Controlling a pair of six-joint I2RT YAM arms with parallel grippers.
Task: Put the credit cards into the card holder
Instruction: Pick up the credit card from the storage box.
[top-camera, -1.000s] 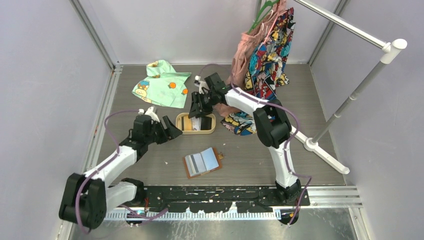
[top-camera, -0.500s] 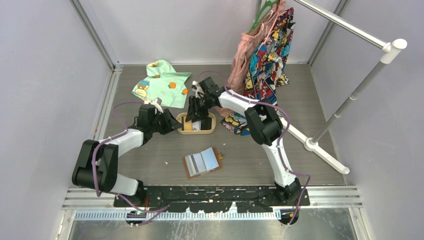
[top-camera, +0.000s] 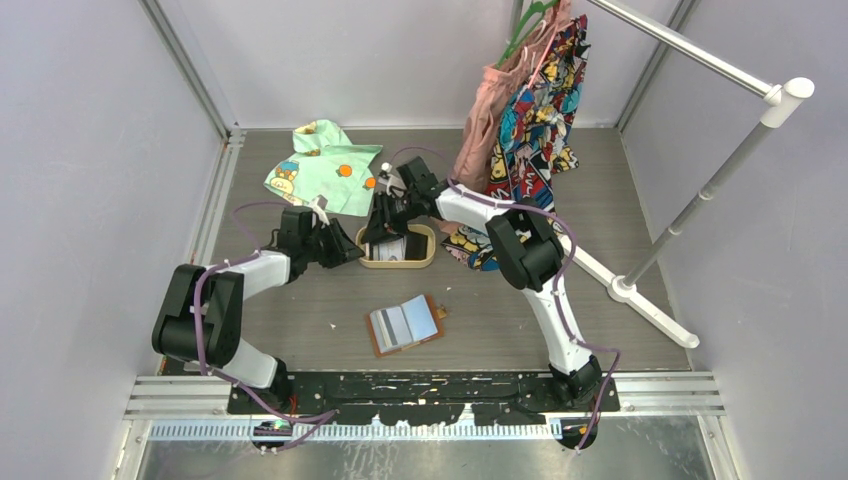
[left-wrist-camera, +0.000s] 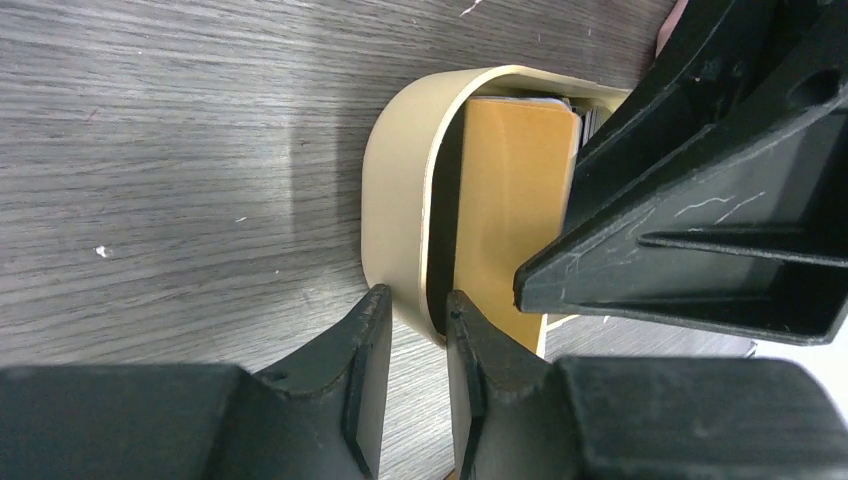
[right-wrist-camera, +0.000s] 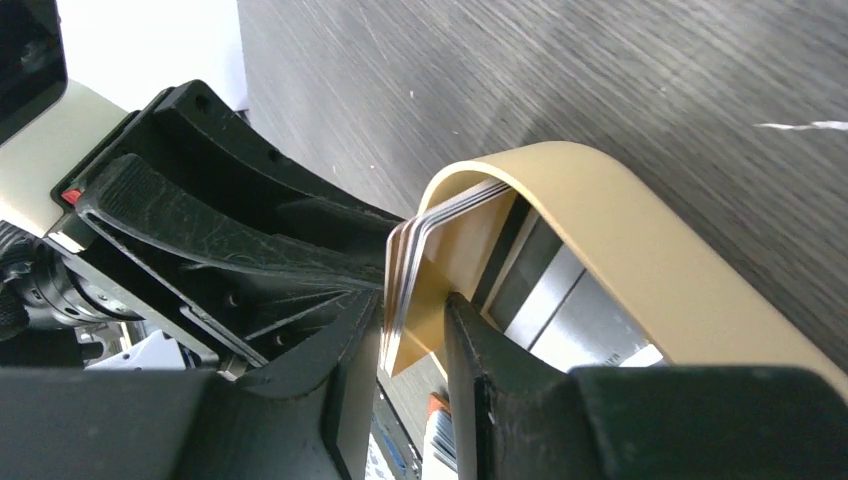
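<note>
- Top external view, nearest the arm bases: the small brown leather folding card holder (top-camera: 405, 325) lies open on the grey wood-grain table (top-camera: 320, 300). Grey and light blue credit cards (top-camera: 403, 322) show on its inner face. It is well apart from both grippers.
- A little farther in, I see my left gripper (top-camera: 348, 247) at the left end of the tan oval tray with a raised rim (top-camera: 410, 265).
- Left wrist view: that claw is clenched on the tray's wall, with one finger (left-wrist-camera: 370, 330) outside the rim and the other inside. An orange card (left-wrist-camera: 510, 190) shows in the tray just past that wall.
- Top external view again: my right gripper (top-camera: 385, 228) reaches down into the same end of the tray from the far side, close to the left one.
- Right wrist view: this claw is part open around a thin stack of cards (right-wrist-camera: 402, 275), not yet closed on it. The stack's orange face is turned outward, and it is tilted up against the inside of the tray's curved end. Grey and white cards (right-wrist-camera: 570, 300) lie in the tray beside it.
- Behind the tray, a pale green printed shirt (top-camera: 322, 170) lies flat on the table.
- Farthest back on the right, pink and comic-print garments (top-camera: 530, 110) hang from a white metal rail (top-camera: 690, 45).
</note>
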